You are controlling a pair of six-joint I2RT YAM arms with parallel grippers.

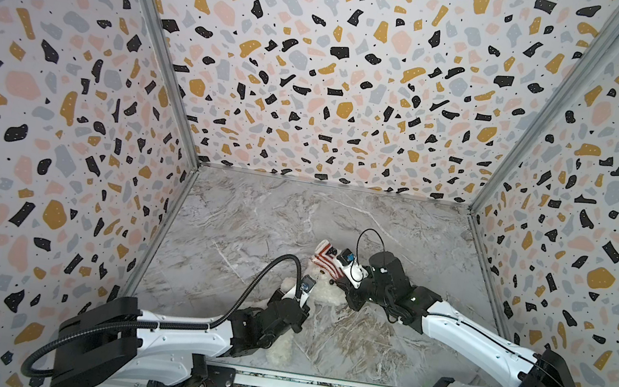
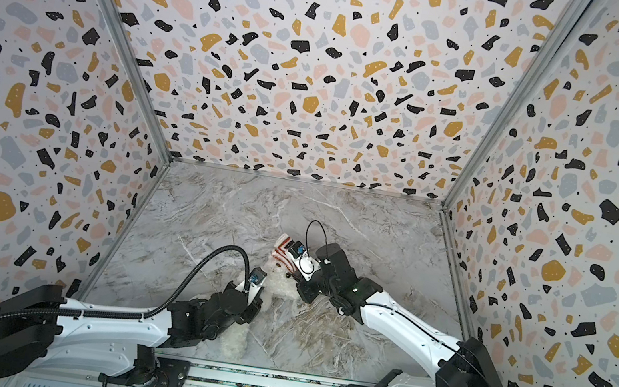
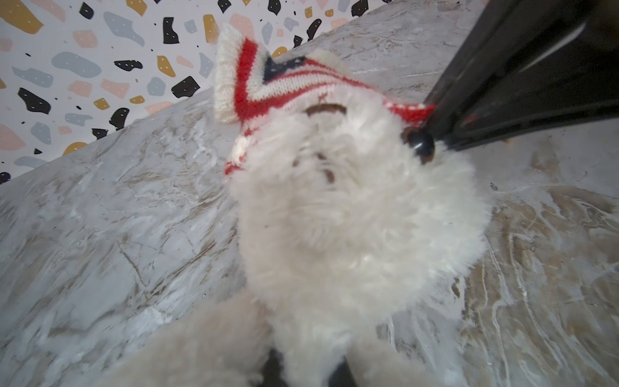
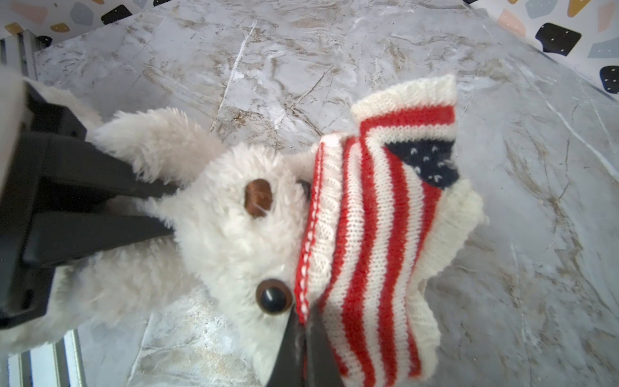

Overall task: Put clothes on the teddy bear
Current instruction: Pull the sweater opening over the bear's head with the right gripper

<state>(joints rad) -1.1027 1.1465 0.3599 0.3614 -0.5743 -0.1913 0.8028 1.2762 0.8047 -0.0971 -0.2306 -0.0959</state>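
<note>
We count one teddy bear (image 4: 214, 241), one striped knitted garment (image 4: 378, 241), two robot arms, left arm (image 1: 188, 335) and right arm (image 1: 466, 333), one marbled surface (image 1: 254, 215).

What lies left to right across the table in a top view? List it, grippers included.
The left gripper, clamped on the teddy bear below its head → the bear's head → the right gripper, pinching the sweater. The sweater overlaps the head, so it is left out.

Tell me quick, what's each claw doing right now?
Left claw: closed on the teddy bear.
Right claw: closed on the hem of the striped sweater.
</note>
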